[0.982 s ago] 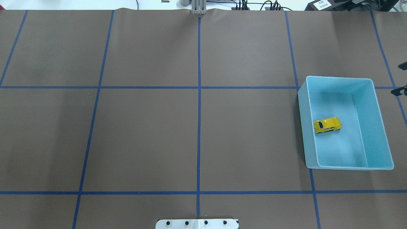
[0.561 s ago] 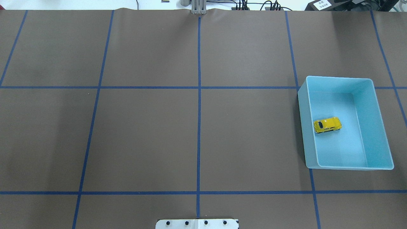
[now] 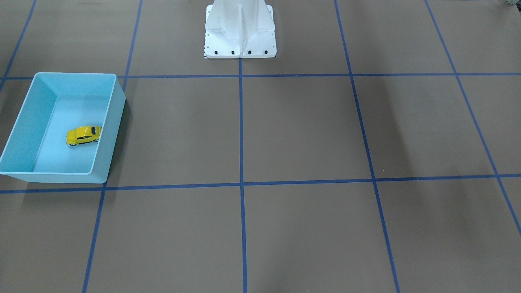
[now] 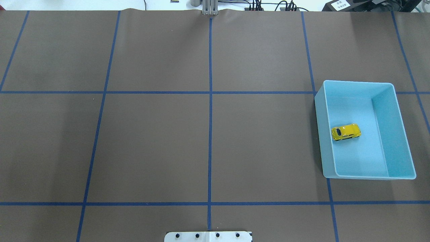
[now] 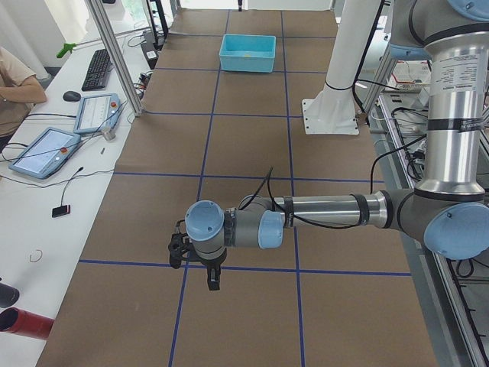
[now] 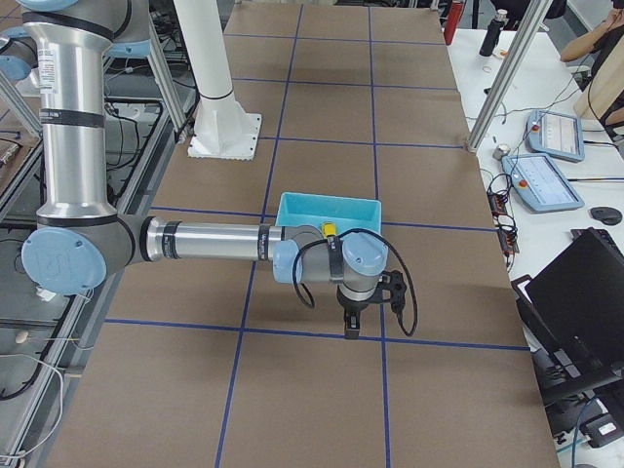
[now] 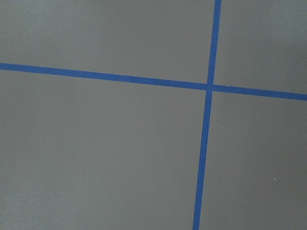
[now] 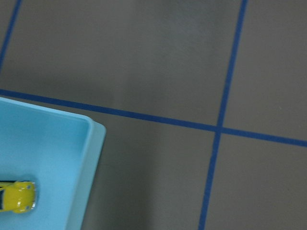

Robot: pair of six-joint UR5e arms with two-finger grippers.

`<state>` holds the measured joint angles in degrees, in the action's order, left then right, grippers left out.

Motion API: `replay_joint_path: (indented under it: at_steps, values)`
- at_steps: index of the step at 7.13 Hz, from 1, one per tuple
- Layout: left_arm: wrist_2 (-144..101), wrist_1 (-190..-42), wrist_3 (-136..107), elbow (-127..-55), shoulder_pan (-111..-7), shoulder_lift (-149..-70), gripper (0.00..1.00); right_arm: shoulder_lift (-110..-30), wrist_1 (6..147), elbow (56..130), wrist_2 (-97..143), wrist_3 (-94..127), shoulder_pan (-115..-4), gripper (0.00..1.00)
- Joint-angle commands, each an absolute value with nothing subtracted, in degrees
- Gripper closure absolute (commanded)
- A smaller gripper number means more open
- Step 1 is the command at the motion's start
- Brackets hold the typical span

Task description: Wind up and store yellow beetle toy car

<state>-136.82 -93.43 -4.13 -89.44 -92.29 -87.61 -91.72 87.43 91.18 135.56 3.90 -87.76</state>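
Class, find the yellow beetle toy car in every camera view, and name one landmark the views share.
Exterior front-facing: yellow beetle toy car, left, inside the light blue bin.
Overhead exterior: car, right side, in the bin.
Exterior left: too small to tell within the far bin.
Exterior right: yellow speck in the bin, centre.
Left wrist-mounted: not in it.
Right wrist-mounted: bottom-left corner, cut off.
Shared landmark: the blue lines on the table.

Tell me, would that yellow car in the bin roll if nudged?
Probably, a little: the yellow beetle toy car sits upright on its wheels, so a push along its length should roll it. The walls of the light blue bin would likely stop it. Its glossy rounded body may be slippery to pinch.
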Motion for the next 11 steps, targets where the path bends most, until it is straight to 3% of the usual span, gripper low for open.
replay_joint_path:
  at_steps: [1, 6, 9, 11]
  values:
    - [-136.76, -93.43, -4.13, -89.47, -92.29, -87.71, 0.0, -91.58, 87.98, 92.18, 135.35, 7.09, -88.06, 0.0]
    - [-136.5, -93.51, -3.43, -89.74, -92.28, -87.89, 0.0, -92.29, 90.0, 95.98, 134.82, 9.05, -87.98, 0.0]
    - [-136.84, -103.96, -3.86, -89.38, -92.28, -85.0, 0.0, -92.46, 90.09, 95.89, 134.82, 9.05, -87.89, 0.0]
    - [-136.84, -98.14, -4.04, -91.22, -92.2, -86.12, 0.0, -92.46, 90.09, 95.89, 134.74, 8.97, -87.89, 0.0]
